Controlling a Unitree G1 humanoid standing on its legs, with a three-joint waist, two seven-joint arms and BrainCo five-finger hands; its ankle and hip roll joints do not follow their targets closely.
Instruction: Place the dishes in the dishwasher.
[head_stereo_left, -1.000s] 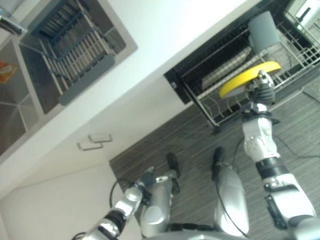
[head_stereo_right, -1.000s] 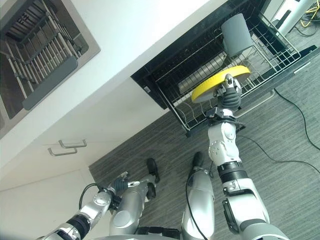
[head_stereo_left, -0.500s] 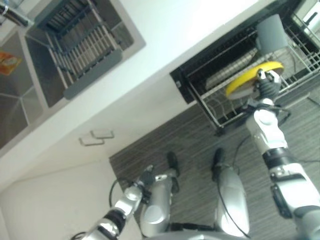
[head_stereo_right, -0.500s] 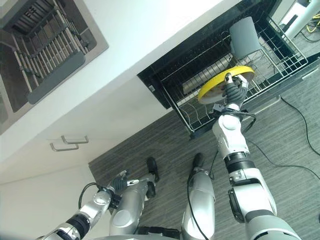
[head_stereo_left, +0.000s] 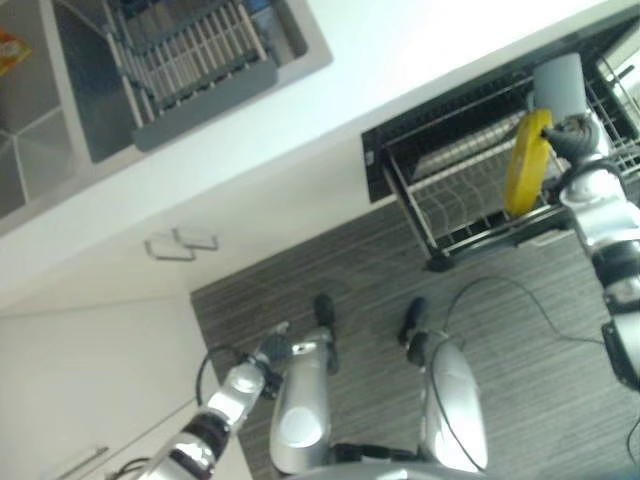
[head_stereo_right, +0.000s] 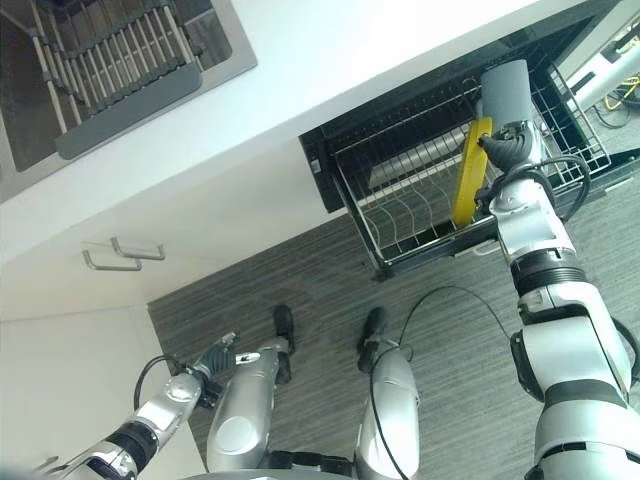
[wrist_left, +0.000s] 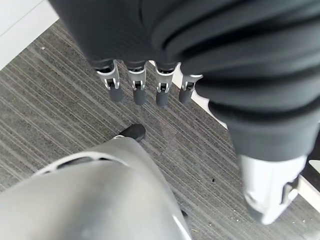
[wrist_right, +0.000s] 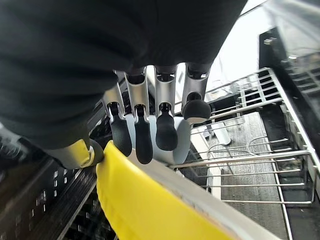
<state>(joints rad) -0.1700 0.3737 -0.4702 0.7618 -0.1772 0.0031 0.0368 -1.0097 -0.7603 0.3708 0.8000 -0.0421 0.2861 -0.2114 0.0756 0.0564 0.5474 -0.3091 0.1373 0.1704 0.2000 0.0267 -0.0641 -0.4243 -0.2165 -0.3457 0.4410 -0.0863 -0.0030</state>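
Dishwasher: one black built-in dishwasher (head_stereo_right: 330, 165) under the white countertop (head_stereo_right: 330, 60), standing open with its rack drawn out over the grey striped floor (head_stereo_right: 330, 290).
Rack: one silver wire dish rack (head_stereo_right: 400, 205), rows of upright tines at the near end, bare there.
Sink basket: one grey slatted drying basket (head_stereo_right: 115, 85) sits in the sink set into the countertop, well apart from the dishwasher.
Plate: one round yellow plastic plate (head_stereo_right: 470, 172), tipped up on edge above the rack's tines; it is held, not yet seated.
Cup: one grey tumbler-shaped cup (head_stereo_right: 505, 88) stands in the rack, just behind the plate's upper rim.
Right hand: the right hand (head_stereo_right: 510, 145) pinches the plate's upper rim, fingers (wrist_right: 137, 137) curled over one face and the thumb on the other.
Left hand: the left hand (wrist_left: 145, 85) hangs low over the floor by the robot's side, fingers straight and relaxed, holding nothing.
Step in hand: slotting the plate between two tines.
Doing it well: keep the plate vertical and lined up with the tine rows, lower until its lower rim rests in the wire, clear the cup, and release only once it stands by itself.
Risk: a tilted plate may ride over the tines and fall flat.
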